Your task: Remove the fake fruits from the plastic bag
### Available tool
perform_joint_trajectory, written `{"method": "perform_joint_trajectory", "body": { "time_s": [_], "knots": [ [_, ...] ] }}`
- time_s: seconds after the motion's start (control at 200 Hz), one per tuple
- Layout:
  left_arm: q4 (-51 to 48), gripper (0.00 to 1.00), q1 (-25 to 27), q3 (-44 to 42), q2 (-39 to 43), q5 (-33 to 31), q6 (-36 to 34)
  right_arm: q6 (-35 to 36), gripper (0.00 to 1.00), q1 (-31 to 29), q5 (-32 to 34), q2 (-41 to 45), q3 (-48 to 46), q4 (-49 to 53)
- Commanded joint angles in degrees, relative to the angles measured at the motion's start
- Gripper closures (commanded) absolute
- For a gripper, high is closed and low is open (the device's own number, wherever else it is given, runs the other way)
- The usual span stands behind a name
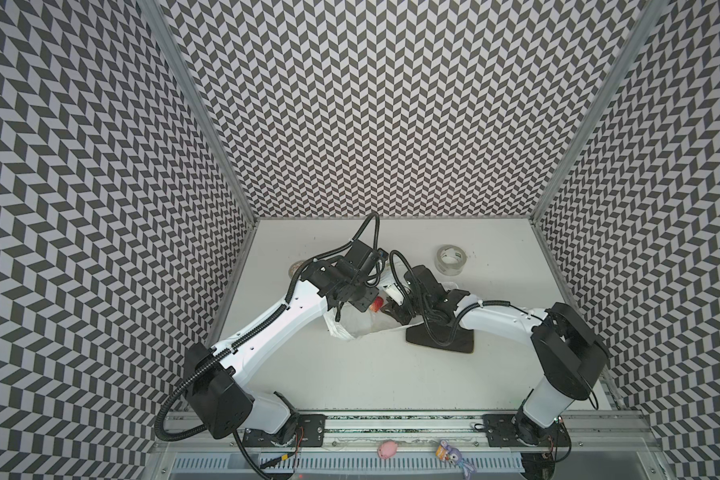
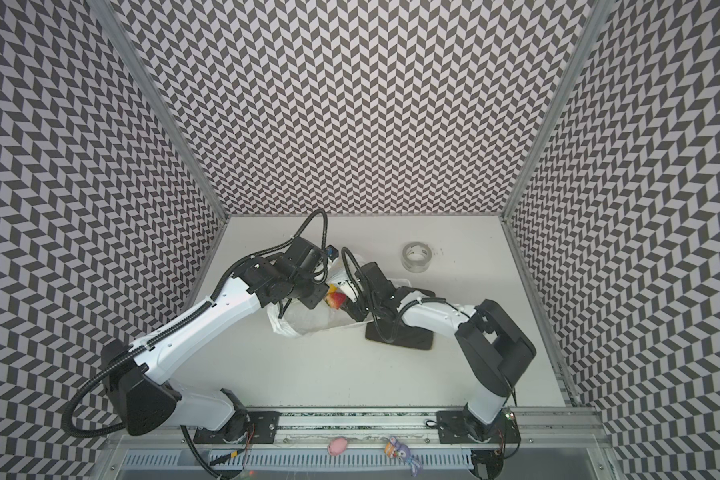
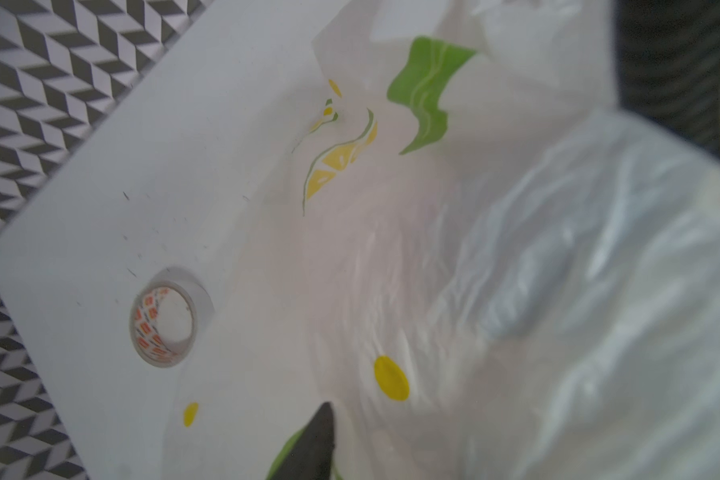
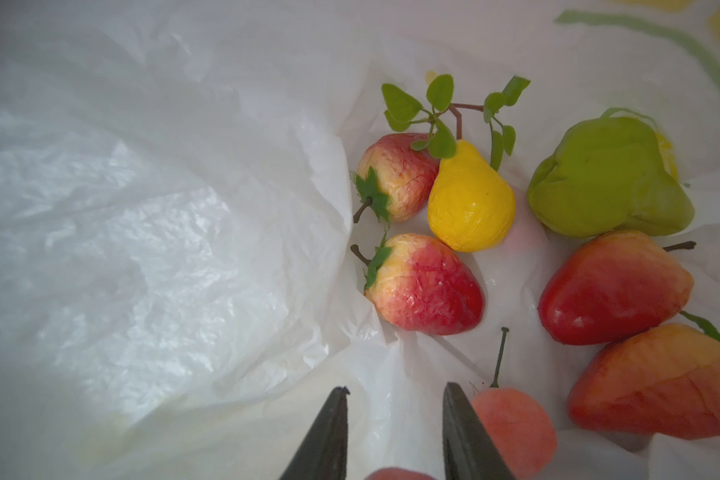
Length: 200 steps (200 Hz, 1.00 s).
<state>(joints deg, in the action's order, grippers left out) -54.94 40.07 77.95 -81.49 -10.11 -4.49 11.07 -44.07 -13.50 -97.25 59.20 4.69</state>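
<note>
Dark tapered fingers of the right end effector filled the foreground of the right wrist view. They stood a narrow gap apart with nothing between their tips. A pink rounded shape sat between them at the picture's edge, and whether it was gripped could not be told. Just beside one finger lay a small matte pink-orange toy fruit with a thin stem.

Beyond it were four glossy red-and-cream toy strawberries with green tops, a glossy yellow pear-shaped fruit on a leafy twig and a lumpy green fruit. All rested inside the thin, crinkly white plastic bag, printed with lemon slices and green leaves. The yellow fruit touched one strawberry.

In both top views the bag lay near the middle of the white tabletop, between the two arms, with a red fruit showing at its mouth. The left end effector was over the bag near that mouth. Its wrist view showed a single dark finger against the plastic, so its opening could not be told.

A dark flat square tray lay just beside the bag, under the right arm. A clear tape roll stood well apart toward the back. A second tape roll with orange print sat near the bag on the left.
</note>
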Motion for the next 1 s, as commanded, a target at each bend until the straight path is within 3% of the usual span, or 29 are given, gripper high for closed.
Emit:
{"method": "perform_joint_trajectory", "body": {
  "time_s": [0.0, 0.06, 0.36, 0.641, 0.996],
  "knots": [
    [1.58, 0.81, -0.38, 2.93, 2.4, -0.78, -0.88, 1.52, 0.78, -0.14, 0.02, 1.34, 0.3, -1.76],
    [2.07, 1.0, -0.57, 4.51, 3.4, -0.75, -0.06, 2.42, 0.78, -0.22, 0.69, 1.45, 0.15, -1.21],
    [12.4, 1.0, -3.6, 4.38, 4.05, 9.93, 5.05, 5.77, 0.78, -1.49, 1.1, 6.06, -3.2, -3.31],
    [16.79, 1.0, -8.43, 2.95, 1.6, 13.1, 7.97, 13.37, 0.78, -3.56, 0.11, 14.15, -8.66, -4.5],
    [18.09, 1.0, -8.87, -2.54, 4.55, 13.09, 8.01, 12.82, 0.78, -3.74, -6.1, 27.62, -8.77, 1.14]
  ]
}}
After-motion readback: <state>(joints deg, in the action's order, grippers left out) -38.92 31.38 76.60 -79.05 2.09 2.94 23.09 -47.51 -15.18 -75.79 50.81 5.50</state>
